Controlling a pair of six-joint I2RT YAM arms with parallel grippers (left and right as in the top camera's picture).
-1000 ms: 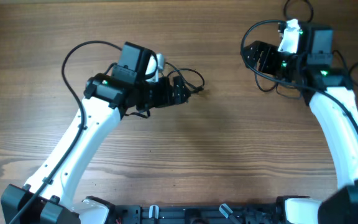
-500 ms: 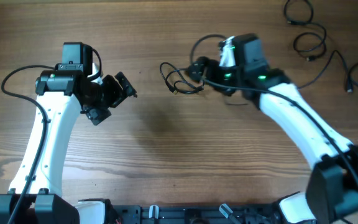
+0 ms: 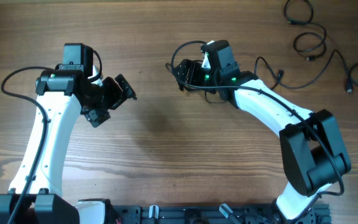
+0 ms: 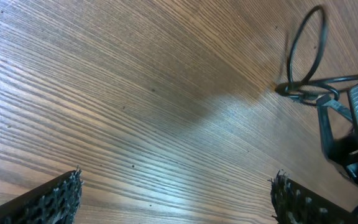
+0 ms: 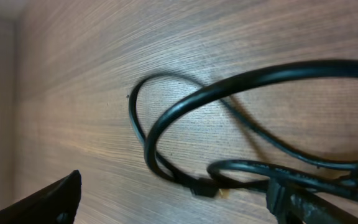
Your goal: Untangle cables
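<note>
A small tangle of thin black cables (image 3: 176, 79) lies on the wooden table at top centre. My right gripper (image 3: 180, 73) is right over it with its jaws open. In the right wrist view (image 5: 176, 205) the cable loops (image 5: 185, 106) and a small plug (image 5: 204, 186) lie on the wood between and ahead of its fingers. My left gripper (image 3: 115, 107) is open and empty, well left of the tangle. Its wrist view (image 4: 176, 205) shows bare wood between the fingers, with a cable loop (image 4: 306, 50) and the right gripper at the far right.
More thin black cables lie at the back right: a small coil (image 3: 298, 11), a loop (image 3: 309, 43), and a long cord (image 3: 334, 59) running towards the right edge. The wooden table (image 3: 185, 143) spreads between the two arms.
The left arm has pulled back left from the tangle and now holds still with its gripper open. The right arm has swung from the far right to the tangle at centre.
</note>
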